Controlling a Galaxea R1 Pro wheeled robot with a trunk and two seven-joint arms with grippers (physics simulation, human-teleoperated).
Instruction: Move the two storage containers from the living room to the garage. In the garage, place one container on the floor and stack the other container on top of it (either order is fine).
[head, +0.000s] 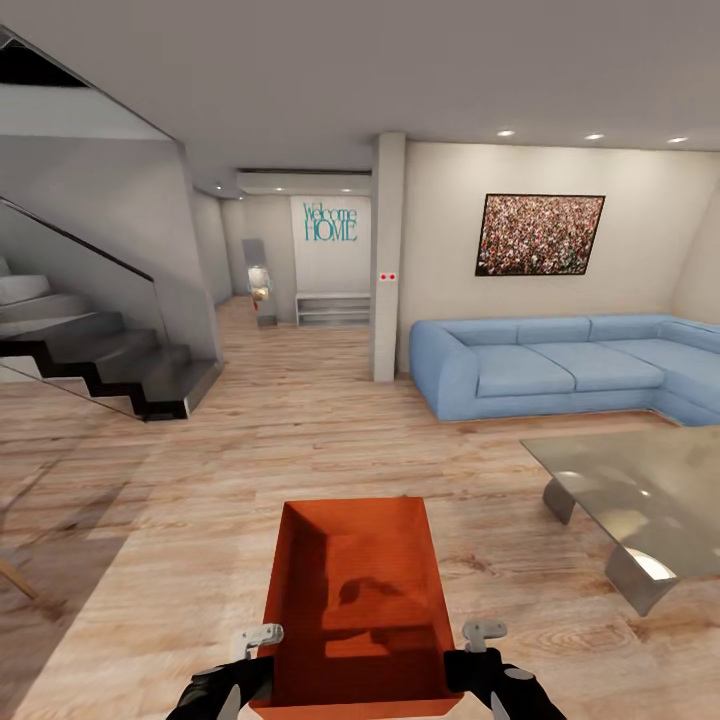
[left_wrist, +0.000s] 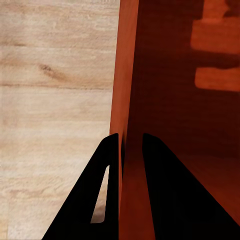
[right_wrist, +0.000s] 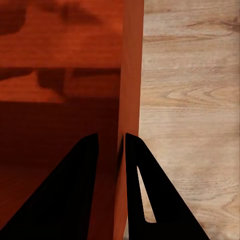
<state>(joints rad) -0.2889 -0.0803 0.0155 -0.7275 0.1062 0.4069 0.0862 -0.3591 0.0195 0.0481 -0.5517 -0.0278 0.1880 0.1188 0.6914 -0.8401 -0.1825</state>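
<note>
Orange-red storage container (head: 355, 600) — both claws, left claw (left_wrist: 131, 145) and right claw (right_wrist: 111, 142), clamp its walls.

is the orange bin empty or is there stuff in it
Empty. The head view looks into the open bin and shows only its bare orange floor with shadows. The left hand and right hand each clamp a side wall.

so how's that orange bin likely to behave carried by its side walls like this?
Storage container looks empty, so probably light. Its walls are thin; the left gripper and right gripper each pinch one wall edge, so they may flex. Held at its near end, it may tip forward.
</note>
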